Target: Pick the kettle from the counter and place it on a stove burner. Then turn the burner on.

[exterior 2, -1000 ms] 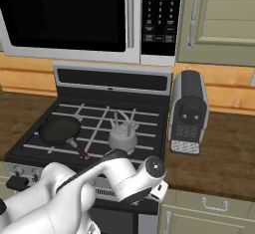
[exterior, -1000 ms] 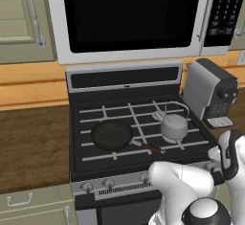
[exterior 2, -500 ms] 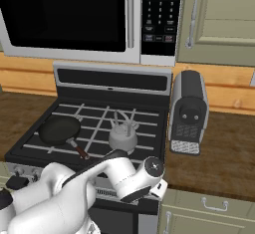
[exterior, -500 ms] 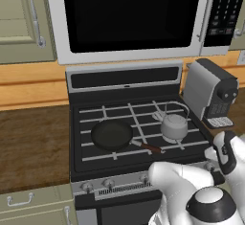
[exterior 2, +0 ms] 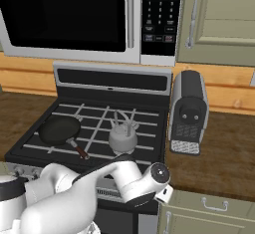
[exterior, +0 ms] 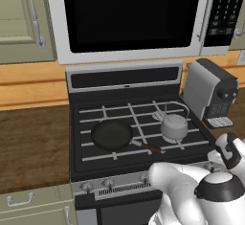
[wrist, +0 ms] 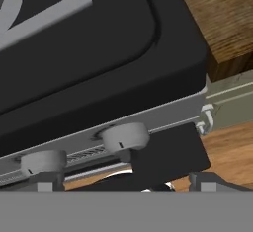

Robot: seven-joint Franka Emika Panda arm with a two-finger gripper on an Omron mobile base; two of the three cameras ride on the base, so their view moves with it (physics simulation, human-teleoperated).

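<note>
You had the kettle (exterior: 174,126) already sitting on the stove burner (exterior: 168,132) at the front right of the cooktop, its wire handle arched above it, just beside the black frying pan (exterior: 112,135) on the front left, whose reddish handle (exterior: 149,147) pointed toward the kettle. From the right base view the kettle (exterior 2: 123,136) stood upright on the grate, well apart from the coffee machine (exterior 2: 188,111) on the dark wood counter (exterior 2: 220,148). Your arm was bent low in front of the stove, the wrist down by the stove's front right corner. In the hand view you were looking along the silver control panel, with one round knob (wrist: 124,137) near the middle and a second knob (wrist: 43,161) off to its left. The gripper (wrist: 123,185) showed only as a broad light-grey band with two small blocks on it at the bottom edge, and I couldn't tell whether its fingers were apart or together.
</note>
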